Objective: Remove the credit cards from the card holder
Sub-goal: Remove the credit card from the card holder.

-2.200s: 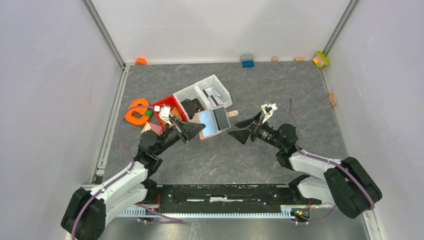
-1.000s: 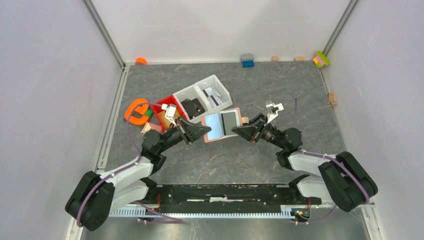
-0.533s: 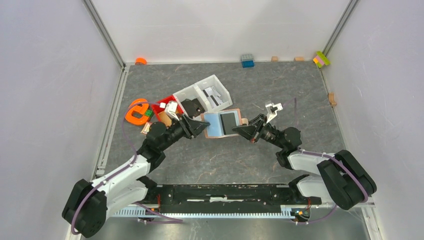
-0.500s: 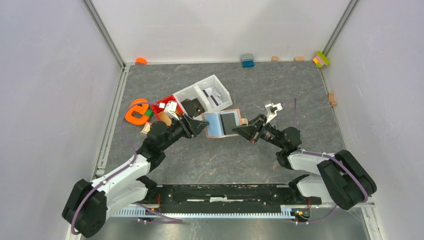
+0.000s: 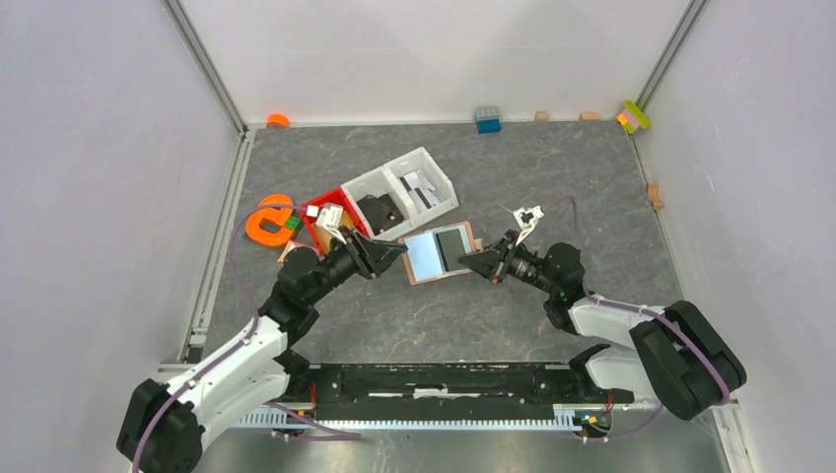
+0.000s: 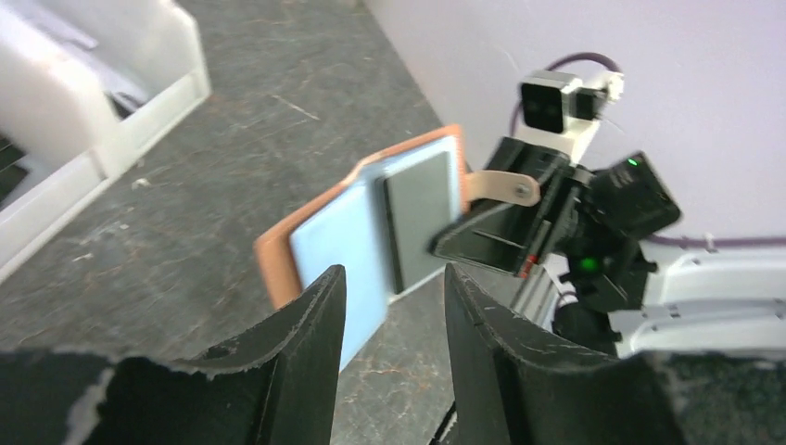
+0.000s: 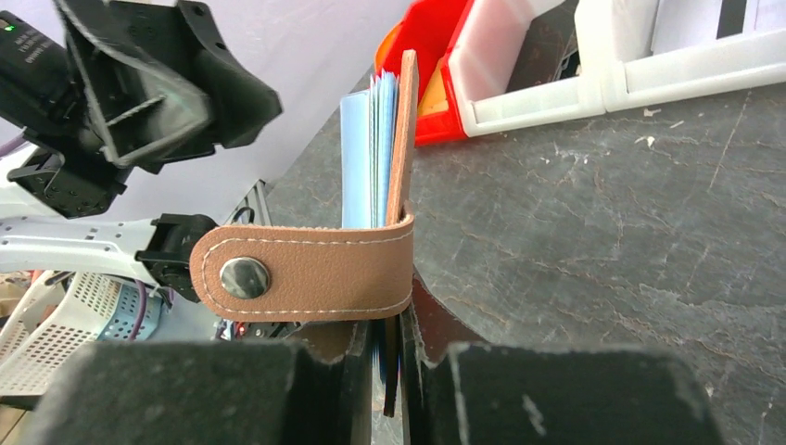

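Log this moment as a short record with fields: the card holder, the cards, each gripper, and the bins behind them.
card holder: open, pinched near its tab end
credit cards: pale blue card sits inside the holder; no card is out yet
right gripper: shut on the card holder
left gripper: open, at the holder's opposite end, gripping nothing
behind: red bin next to white divided bin
task status: cards not yet removed

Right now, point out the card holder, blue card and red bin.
card holder (image 7: 306, 275), right wrist view, on its closing tab.
blue card (image 6: 334, 232), left wrist view, on its face.
red bin (image 7: 431, 37), right wrist view, on its side wall.
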Controlling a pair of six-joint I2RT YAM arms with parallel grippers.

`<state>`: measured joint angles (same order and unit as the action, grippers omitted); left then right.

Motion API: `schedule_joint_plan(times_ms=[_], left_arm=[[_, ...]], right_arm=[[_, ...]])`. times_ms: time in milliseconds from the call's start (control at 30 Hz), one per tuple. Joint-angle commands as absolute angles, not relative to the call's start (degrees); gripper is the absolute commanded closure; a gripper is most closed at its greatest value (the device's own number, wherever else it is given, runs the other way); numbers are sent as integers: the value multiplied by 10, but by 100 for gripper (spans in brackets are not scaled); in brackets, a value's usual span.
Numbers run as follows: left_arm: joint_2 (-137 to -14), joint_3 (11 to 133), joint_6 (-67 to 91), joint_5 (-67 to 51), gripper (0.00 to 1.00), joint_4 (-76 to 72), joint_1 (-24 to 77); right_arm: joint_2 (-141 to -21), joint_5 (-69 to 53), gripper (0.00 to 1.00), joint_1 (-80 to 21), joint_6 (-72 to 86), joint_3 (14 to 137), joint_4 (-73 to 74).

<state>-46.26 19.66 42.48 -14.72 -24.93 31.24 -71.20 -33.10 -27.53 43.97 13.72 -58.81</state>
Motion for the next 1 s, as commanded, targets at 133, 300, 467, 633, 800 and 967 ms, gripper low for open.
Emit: schedule_joint_plan(times_ms=[133, 300, 467, 633, 800, 967], left_arm=[[-522, 202, 410, -261, 50, -373, 333], [-618, 241, 422, -305, 51, -384, 350], [-678, 256, 450, -345, 53, -422, 352], [-682, 258, 454, -351, 58, -425, 352], [-681, 259, 454, -356, 61, -425, 352], [-684, 260, 459, -361, 62, -432, 352]], right_arm=[[-709, -338, 100, -276, 434, 164, -612], [-724, -368, 100, -277, 462, 162, -667], [-743, -393, 100, -279, 498, 159, -730], [-761, -414, 100, -286, 514, 168, -751], [-780, -433, 100, -291, 544, 171, -797], [-797, -451, 100, -295, 584, 174, -855]])
